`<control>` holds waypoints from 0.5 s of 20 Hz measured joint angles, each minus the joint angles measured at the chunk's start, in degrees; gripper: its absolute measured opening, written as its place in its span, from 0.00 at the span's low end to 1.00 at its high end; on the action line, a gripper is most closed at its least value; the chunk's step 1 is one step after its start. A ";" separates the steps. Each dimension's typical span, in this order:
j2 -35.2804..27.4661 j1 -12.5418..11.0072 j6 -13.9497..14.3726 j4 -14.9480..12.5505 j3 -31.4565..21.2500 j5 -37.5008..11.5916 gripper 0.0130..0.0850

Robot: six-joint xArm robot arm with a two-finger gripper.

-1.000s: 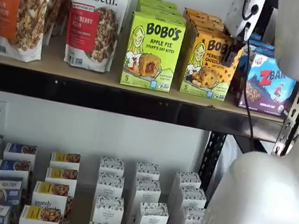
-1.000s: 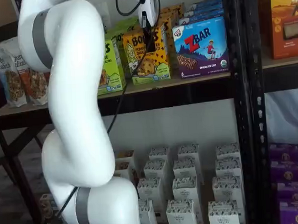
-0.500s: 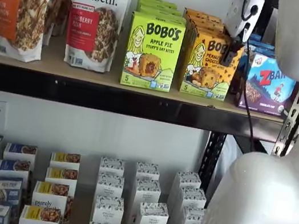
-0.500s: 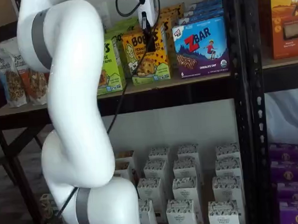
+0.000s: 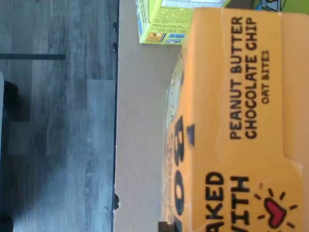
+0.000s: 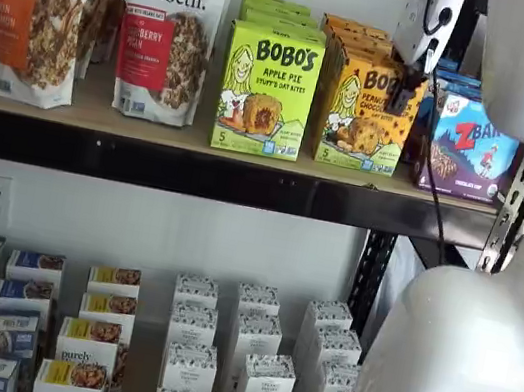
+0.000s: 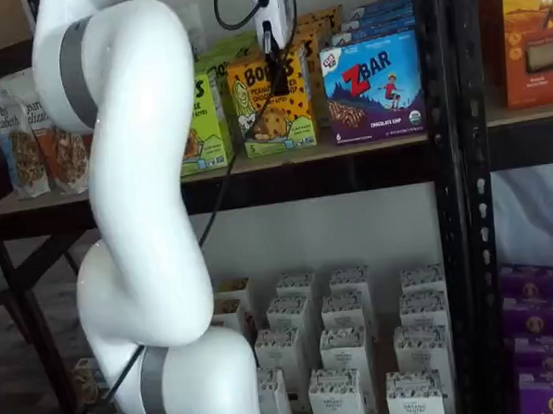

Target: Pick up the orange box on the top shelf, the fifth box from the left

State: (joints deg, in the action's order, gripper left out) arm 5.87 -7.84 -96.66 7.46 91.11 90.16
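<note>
Tan wooden top shelf [image 6: 152, 126], flat and matte, fronted by a black metal rail and carried on dark perforated steel uprights, seen in both shelf views. White plaster wall behind; grey plank flooring below in the wrist view. Glossy white, rounded arm [image 7: 131, 168] filling much of each shelf view, with grey bands at the joints. Soft printed granola pouches [image 6: 165, 27] toward the left end of the board, slightly crumpled. Lime-green cardboard box [image 6: 267, 90], rectangular and upright at the front edge, just left of the orange box [image 6: 363, 112]. That orange-yellow cardboard carton standing at the front edge of the top shelf, right of centre, more of its kind lined up behind, a blue-purple box [image 6: 471, 147] just to its right. Smooth printed top panel of the carton filling the right side of the wrist view [image 5: 236, 121]. End effector [image 6: 402, 94], white body with black fingers, hanging over the carton's upper right part; fingers seen side-on against its front, so cannot tell whether released or clenched.
</note>
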 joint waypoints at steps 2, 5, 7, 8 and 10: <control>-0.01 -0.06 -0.03 0.09 0.08 0.03 0.50; 0.03 -0.09 -0.04 0.17 0.13 0.00 0.50; 0.21 -0.07 -0.04 0.27 -0.14 -0.35 0.50; 0.32 -0.09 -0.05 0.38 -0.31 -0.59 0.44; 0.42 -0.12 -0.07 0.56 -0.45 -0.84 0.39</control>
State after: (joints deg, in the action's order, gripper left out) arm 6.29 -7.97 -96.73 8.02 90.66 89.32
